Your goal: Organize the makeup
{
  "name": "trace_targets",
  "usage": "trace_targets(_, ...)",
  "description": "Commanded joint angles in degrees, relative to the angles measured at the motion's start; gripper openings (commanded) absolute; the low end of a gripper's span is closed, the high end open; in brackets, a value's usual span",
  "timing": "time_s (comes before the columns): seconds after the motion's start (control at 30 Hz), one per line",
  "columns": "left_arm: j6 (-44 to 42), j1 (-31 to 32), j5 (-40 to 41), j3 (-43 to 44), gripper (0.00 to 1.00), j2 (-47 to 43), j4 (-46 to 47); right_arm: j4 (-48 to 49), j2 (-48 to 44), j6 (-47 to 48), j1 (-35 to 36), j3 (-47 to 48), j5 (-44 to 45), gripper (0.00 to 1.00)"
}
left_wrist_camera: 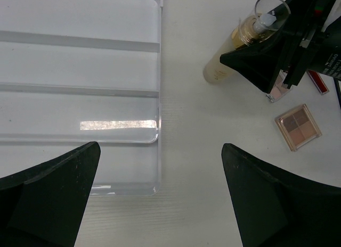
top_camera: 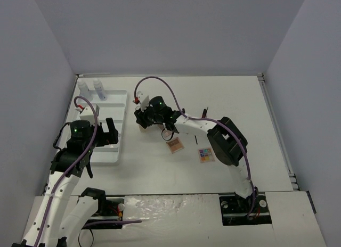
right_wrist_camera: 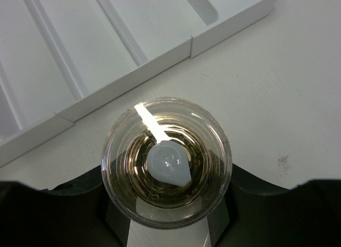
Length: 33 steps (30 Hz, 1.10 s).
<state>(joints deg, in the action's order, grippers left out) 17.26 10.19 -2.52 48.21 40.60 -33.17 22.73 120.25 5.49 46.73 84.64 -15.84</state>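
- The step in hand is judged to be the moving of the amber bottle (right_wrist_camera: 166,162) into the tray (top_camera: 114,100). The bottle is seen at the centre of the right wrist view, cap toward the camera, just beside the tray's edge and not yet over any slot.
- The right end effector (top_camera: 143,118) is closed on the amber bottle. A dark finger is seen at each side of it below the cap, and in the left wrist view one finger (left_wrist_camera: 256,60) is pressed against the bottle at the upper right of the frame.
- Whether the bottle's base rests on the worktop (top_camera: 229,98) or is held just clear of it cannot be told.
- The next move is judged to call for the bottle to be carried toward the left of the top view, over the tray wall, and lowered into a slot wide enough for it. The clear bottles (top_camera: 83,88) at the tray's upper left corner should be given room.
- The left end effector (left_wrist_camera: 160,204) is spread wide, and nothing is held or touched by it. It is hung over the tray's right edge, with slots at the left of its view and worktop with palettes on it at the right.
- A peach palette (top_camera: 175,145) and a coloured palette (top_camera: 206,154) are seen flat on the worktop near the centre of the top view, outside the tray, so much of the task is judged undone.
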Motion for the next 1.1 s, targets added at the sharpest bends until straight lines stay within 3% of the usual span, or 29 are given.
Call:
trace_targets(0.0,0.61,0.36,0.62,1.28,0.97,0.16,2.38,4.89,-0.74,2.16,1.1,2.45,2.1,0.02)
trace_targets(0.2,0.76,0.36,0.42,1.08,0.97,0.27,3.02,4.87,-1.15,2.77,1.35,0.46,3.01,0.2)
trace_targets(0.33,0.85,0.36,0.35,0.7,0.97,0.2,3.27,5.14,-2.59,2.47,1.43,-1.58,2.89,0.44)
trace_targets(0.53,0.64,0.36,0.29,0.45,0.97,0.32,3.96,5.87,-5.31,1.94,1.47,-4.3,3.09,0.66)
trace_targets(0.73,0.38,0.36,-0.83,-0.29,0.97,0.27,5.78,6.45,-10.48,1.12,1.43,-8.34,4.01,0.78)
trace_targets(0.83,0.15,0.36,-1.53,-1.27,0.97,0.55,7.94,6.12,-14.32,0.75,1.43,-11.66,5.29,0.98)
trace_targets(1.07,0.5,0.64,-3.0,-2.36,0.97,6.38,17.22,1.42,-32.13,-2.07,1.2,-23.63,13.7,1.0)
